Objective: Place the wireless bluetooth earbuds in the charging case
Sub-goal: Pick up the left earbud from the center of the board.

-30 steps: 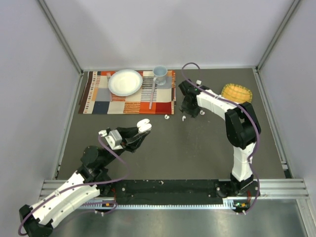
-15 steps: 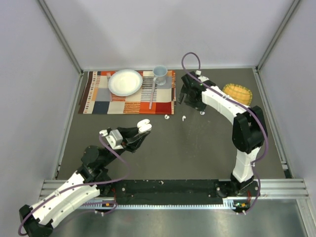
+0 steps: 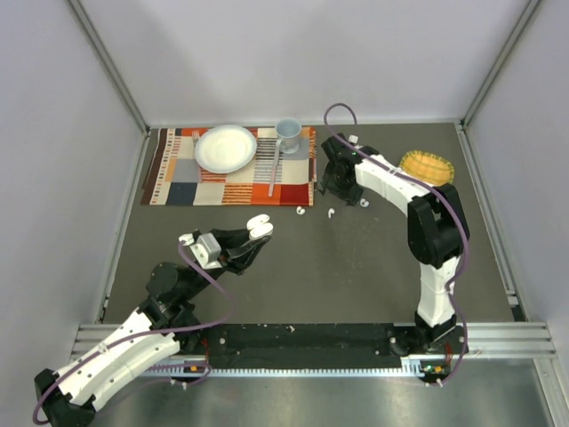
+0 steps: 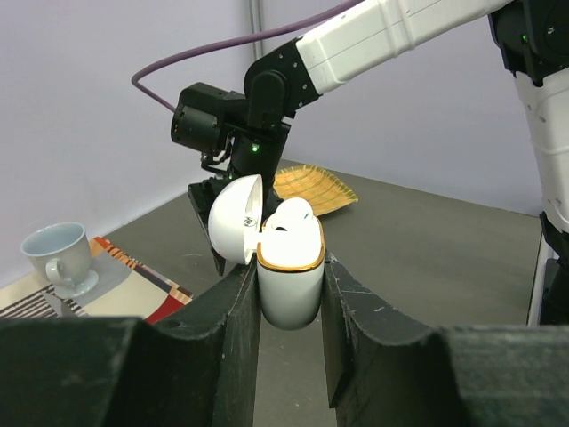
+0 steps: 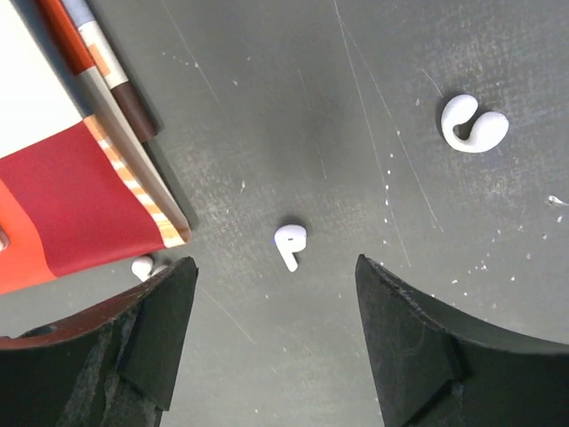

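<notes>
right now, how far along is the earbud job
Done: the charging case is open in the left gripper, with what looks like one earbud seated inside. In hand: the right gripper hovers open over a loose earbud on the table. Left: grasp that one and seat it. Another white piece lies off to the side.

Left end effector (image 4: 289,283) closed, raised; right end effector (image 5: 277,298) wide, downward-facing.
</notes>
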Controlling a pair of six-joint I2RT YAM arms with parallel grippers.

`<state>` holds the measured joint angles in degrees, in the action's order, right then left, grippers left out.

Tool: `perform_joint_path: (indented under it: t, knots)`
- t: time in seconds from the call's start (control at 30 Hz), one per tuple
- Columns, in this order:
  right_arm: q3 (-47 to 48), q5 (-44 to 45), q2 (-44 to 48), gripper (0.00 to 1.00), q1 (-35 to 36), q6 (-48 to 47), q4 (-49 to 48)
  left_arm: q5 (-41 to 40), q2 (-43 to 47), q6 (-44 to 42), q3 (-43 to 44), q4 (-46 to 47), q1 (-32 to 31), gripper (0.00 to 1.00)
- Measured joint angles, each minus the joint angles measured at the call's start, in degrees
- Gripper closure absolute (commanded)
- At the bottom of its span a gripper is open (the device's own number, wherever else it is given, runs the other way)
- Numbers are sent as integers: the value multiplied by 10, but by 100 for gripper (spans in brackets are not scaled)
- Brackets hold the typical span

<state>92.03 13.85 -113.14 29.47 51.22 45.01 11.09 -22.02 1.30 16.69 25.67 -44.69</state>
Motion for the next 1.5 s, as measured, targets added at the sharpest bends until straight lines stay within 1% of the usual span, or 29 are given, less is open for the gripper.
perform_joint_path:
  t: [0.07,0.27,0.43,0.5,0.73,0.83,0.87,1.03,1.17,1.5]
  knots:
    - [0,0,-7,30,0,5,0,0,0,0,0,0,0,100]
    - [0,-3,-33,40,0,13,1,0,0,1,-3,1,0,100]
    - [0,-7,-50,42,0,15,1,0,0,0,-6,2,0,100]
    - [0,-9,-52,45,1,15,1,0,0,0,-6,2,0,100]
    - [0,-12,-58,47,4,15,1,0,-4,0,-9,4,0,100]
    - [0,-11,-65,48,5,15,0,0,-4,0,-11,4,0,100]
    - [0,-11,-66,51,5,15,0,0,-3,0,-11,4,0,100]
    - [4,-9,-77,52,9,15,2,0,-4,0,-12,5,0,100]
    - [13,-8,-82,56,9,15,3,0,-4,0,-12,5,0,100]
    - [19,-8,-87,57,9,15,4,-1,2,0,-15,4,0,100]
